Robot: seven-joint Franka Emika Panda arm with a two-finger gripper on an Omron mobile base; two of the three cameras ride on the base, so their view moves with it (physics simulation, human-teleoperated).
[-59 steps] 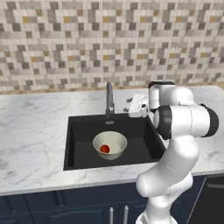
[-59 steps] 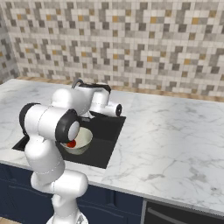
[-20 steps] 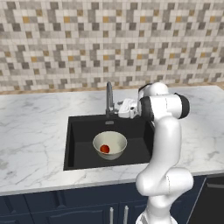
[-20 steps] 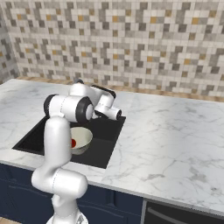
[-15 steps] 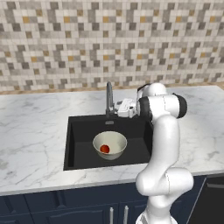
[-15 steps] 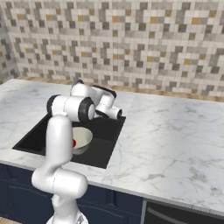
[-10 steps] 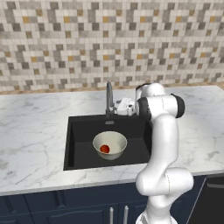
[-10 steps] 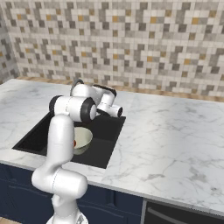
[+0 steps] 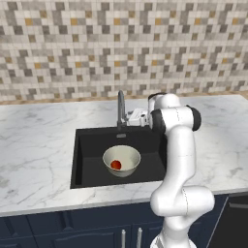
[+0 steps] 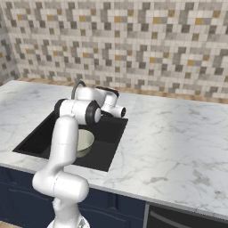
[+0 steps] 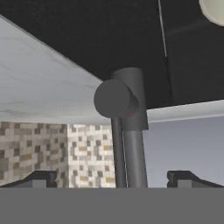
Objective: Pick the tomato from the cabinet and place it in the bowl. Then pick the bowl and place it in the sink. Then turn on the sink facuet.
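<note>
Faucet (image 9: 120, 110) stands upright at the back edge of the sink (image 9: 87, 160), its grey base and stem close before the hand camera (image 11: 127, 113). Gripper (image 9: 127, 118) has advanced leftward since three seconds ago, when it hung well right of the spout; it now sits just beside the stem, jaws spread wide, one fingertip (image 11: 41, 178) on either side. Bowl (image 9: 122, 160) rests in the basin, unmoved, with the tomato (image 9: 116, 164) inside.

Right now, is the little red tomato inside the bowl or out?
Inside: the small red tomato sits at the bottom of the pale round bowl.
</note>
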